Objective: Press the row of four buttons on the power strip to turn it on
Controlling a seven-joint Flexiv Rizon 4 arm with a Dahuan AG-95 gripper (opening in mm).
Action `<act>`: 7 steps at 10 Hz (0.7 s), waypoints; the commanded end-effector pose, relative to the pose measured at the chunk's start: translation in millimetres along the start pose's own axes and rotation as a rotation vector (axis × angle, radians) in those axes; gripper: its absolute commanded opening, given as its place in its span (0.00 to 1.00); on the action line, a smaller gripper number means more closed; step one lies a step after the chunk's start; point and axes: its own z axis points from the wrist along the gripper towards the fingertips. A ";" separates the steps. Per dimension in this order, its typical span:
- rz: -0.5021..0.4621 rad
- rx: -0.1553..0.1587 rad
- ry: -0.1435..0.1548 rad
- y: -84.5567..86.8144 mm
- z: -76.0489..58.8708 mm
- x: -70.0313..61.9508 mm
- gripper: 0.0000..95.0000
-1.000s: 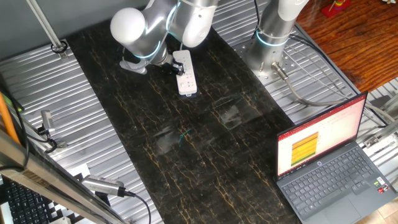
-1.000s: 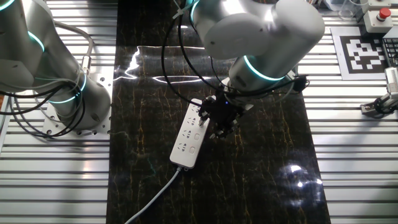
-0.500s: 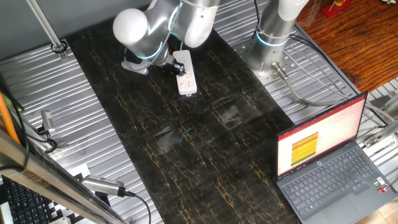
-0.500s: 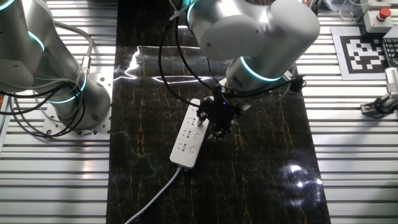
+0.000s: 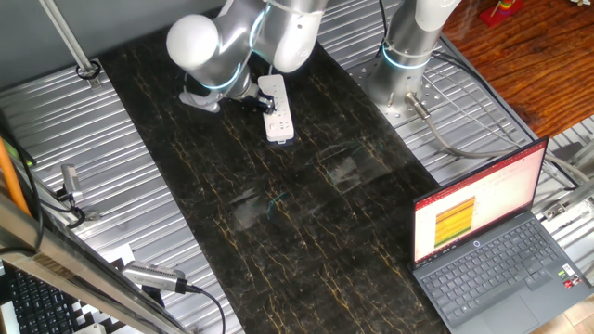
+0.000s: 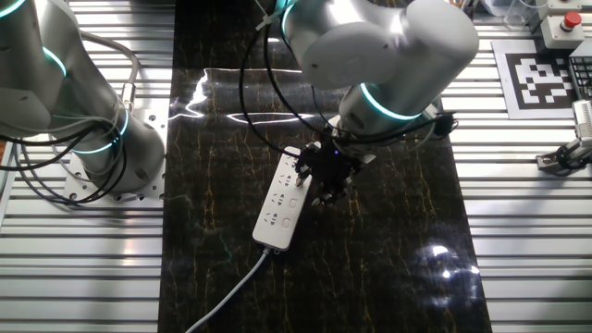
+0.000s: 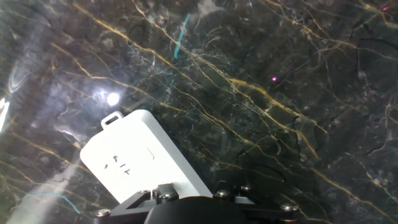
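While tool nears power strip, laptop apart

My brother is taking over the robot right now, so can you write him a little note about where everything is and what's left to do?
Tool: low over the power strip, at its edge by the middle. The pictures don't show if its fingers are open or shut.
Power strip: lying flat on the dark marble-look table, with its thin white cord running off toward the table's edge. The laptop sits open at another corner, far from the strip.
Done: can't tell. No picture shows clearly which buttons have been pressed or whether the strip is on.
Left: check each of the four buttons in the row and press any that are not yet down.
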 end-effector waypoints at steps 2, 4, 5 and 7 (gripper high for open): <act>0.004 -0.007 -0.011 2.4 -1.6 -5.3 0.40; 0.018 -0.009 -0.013 8.9 -1.5 -13.7 0.40; 0.028 -0.008 -0.012 13.6 -1.8 -18.7 0.40; 0.043 -0.007 -0.011 18.0 -0.6 -24.4 0.40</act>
